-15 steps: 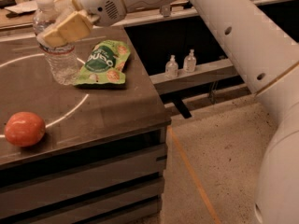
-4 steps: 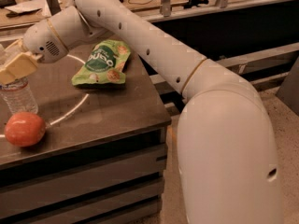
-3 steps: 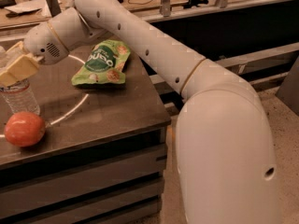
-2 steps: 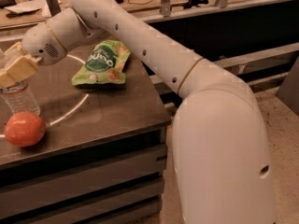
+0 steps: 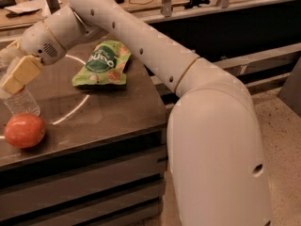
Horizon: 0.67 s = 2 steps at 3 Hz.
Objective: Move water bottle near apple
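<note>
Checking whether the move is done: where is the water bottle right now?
The water bottle stands far left on the table, just behind the apple, with the tool at its upper part.

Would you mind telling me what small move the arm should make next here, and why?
Probably back the open pincer away. The water bottle appears to stand upright on the table, right beside the apple, with a narrow gap at most, so the placement looks done.
</note>
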{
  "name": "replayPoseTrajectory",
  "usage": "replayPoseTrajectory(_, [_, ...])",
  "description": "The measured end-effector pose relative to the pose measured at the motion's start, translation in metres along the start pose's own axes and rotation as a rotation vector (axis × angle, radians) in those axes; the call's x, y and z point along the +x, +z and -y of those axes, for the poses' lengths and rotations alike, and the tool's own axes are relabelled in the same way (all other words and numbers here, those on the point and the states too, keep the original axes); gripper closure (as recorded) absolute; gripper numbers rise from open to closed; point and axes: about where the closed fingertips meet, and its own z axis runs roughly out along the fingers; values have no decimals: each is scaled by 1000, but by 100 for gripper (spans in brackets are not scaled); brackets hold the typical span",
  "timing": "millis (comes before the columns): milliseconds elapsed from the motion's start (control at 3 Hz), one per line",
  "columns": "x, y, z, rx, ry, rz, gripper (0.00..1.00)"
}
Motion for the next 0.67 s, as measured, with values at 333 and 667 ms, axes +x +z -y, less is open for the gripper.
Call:
replayPoseTrajectory(333, [-1, 0, 0, 0, -2, -1, 0])
replayPoseTrajectory(667, [0, -20, -8, 24, -37, 19, 0])
